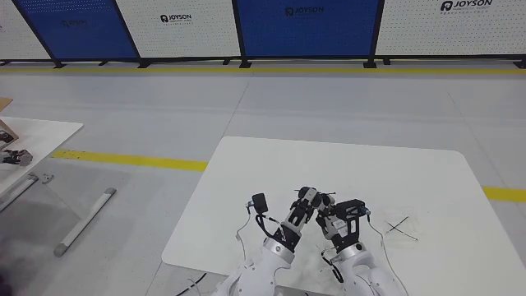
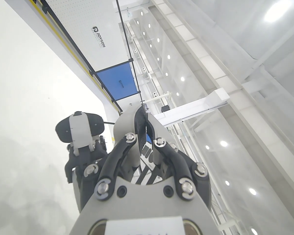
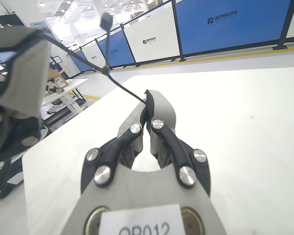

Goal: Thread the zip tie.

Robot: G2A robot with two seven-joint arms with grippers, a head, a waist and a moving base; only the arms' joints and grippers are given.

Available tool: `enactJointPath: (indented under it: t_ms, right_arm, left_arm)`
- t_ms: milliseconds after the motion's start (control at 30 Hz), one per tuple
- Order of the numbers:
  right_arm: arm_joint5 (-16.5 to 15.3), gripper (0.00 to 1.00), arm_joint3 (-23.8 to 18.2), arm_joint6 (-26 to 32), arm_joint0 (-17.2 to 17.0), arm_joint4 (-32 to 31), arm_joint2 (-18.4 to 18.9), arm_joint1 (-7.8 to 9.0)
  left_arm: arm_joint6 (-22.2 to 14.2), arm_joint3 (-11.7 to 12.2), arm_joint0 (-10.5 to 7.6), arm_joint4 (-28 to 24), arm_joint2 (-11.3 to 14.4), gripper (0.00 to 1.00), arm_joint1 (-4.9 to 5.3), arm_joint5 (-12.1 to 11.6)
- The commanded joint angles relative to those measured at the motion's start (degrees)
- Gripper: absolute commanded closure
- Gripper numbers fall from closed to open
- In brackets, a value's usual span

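Top view: both arms come up over the near edge of the white worktop, with the left hand and right hand close together. The zip tie is a thin black line between them. Bare surface stretches ahead and to both sides. A few loose ties lie near the right edge.

Left wrist view: the left hand is clenched, pads pressed together on a thin dark tip. The right hand is just beside it, a black strand leaving it.

Right wrist view: the right hand is clenched on the zip tie. The strap rises from the fingertips to a small junction. From there one strand stands up to a square head and another runs to the left hand.
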Motion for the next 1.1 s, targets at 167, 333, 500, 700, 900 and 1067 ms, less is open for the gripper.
enactJointPath:
  t_ms: [167,333,500,700,900,1067]
  right_arm:
    - [-0.27,1.0,0.2,-0.29,-0.03,-0.37,-0.03,0.02]
    - [-0.62,1.0,0.44,-0.57,0.07,-0.38,-0.07,0.01]
    - [-0.9,1.0,0.69,-0.72,0.11,-0.29,0.08,0.03]
    - [-1.23,1.0,0.69,-0.67,0.03,0.48,0.11,-0.01]
    - [-2.8,0.0,-1.31,-2.89,-1.73,4.3,2.4,0.27]
    - [-6.33,0.0,-4.49,-5.48,-5.5,7.64,7.42,1.28]
  left_arm:
    - [-0.12,-2.4,1.89,0.99,-0.45,1.0,0.3,-1.36]
    - [-0.12,-2.82,2.44,1.32,-0.68,1.0,0.42,-2.01]
    - [-0.02,-3.02,2.79,1.49,-0.8,1.0,0.49,-2.76]
    - [0.15,-3.34,3.37,1.72,-1.08,1.0,0.61,-2.68]
    - [4.24,-1.8,1.67,0.95,-2.57,1.0,0.35,-1.15]
    - [5.47,1.33,-0.27,-1.82,-4.04,1.0,0.12,0.22]
